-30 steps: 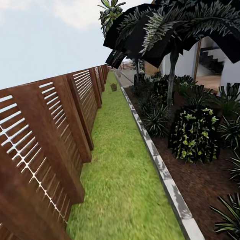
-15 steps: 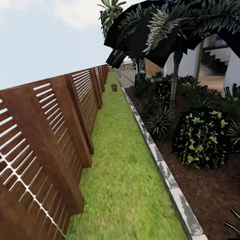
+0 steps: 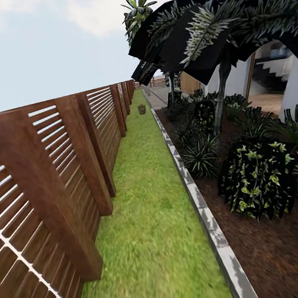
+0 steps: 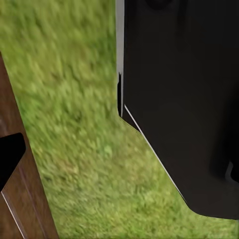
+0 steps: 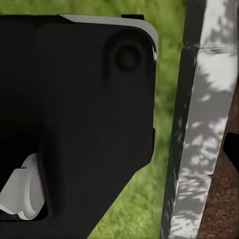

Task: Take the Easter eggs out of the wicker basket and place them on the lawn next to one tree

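Lawn: we see a long, narrow strip of short green grass running straight away from us, open along its whole length up to a small brown object at the far end.
Wicker basket: that small brown object stands on the grass far ahead, near the middle of the strip; it is too small for us to tell what lies in it.
Fence: on our left a brown slatted wooden fence borders the lawn, its thick posts standing out into the grass at intervals and narrowing the strip there.
Kerb: on our right a grey stone kerb edges the lawn in a straight line, and we also see it beside the grass in the right wrist view.
Planting bed: beyond the kerb lies dark brown soil with low spiky shrubs and a leafy bush.
Palm: a thin grey trunk rises from the bed, its dark fronds hanging over it.
Grippers: we cannot tell whether either is spread or closed; the wrist views show dark body panels over grass.
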{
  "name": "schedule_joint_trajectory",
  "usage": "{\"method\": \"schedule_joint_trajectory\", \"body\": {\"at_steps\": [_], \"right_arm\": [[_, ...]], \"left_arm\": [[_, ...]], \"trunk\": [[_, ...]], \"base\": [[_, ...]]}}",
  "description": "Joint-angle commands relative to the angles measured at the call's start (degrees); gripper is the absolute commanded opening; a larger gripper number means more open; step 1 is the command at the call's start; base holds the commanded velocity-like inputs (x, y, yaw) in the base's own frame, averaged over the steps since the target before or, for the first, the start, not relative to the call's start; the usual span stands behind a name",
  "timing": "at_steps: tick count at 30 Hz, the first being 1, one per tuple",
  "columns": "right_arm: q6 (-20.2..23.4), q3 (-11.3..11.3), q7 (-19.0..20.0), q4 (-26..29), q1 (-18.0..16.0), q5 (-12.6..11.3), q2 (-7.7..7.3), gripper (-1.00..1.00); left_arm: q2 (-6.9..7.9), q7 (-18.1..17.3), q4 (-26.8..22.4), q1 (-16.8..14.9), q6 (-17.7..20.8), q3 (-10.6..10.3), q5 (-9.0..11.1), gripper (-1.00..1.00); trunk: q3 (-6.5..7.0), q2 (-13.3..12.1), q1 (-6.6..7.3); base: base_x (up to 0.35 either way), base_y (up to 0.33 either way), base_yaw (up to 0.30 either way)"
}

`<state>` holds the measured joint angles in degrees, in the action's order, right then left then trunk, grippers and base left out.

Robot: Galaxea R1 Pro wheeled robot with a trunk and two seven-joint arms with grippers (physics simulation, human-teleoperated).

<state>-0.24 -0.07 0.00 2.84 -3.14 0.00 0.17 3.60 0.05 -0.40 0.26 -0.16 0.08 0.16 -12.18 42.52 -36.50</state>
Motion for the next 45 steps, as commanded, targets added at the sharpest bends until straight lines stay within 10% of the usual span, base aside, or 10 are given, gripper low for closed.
{"method": "schedule_joint_trajectory", "body": {"at_steps": [1,45], "right_arm": [[0.0,0.0,0.0,0.0,0.0,0.0,0.01,1.0],[0.0,0.0,0.0,0.0,0.0,0.0,0.01,1.0]], "left_arm": [[0.02,0.0,0.0,0.0,0.0,0.0,0.0,1.0],[0.0,0.0,0.0,0.0,0.0,0.0,0.0,1.0]], "trunk": [[-0.06,0.0,-0.04],[-0.06,0.0,-0.04]], "base": [[0.323,0.0,0.0],[0.323,0.0,0.0]]}}
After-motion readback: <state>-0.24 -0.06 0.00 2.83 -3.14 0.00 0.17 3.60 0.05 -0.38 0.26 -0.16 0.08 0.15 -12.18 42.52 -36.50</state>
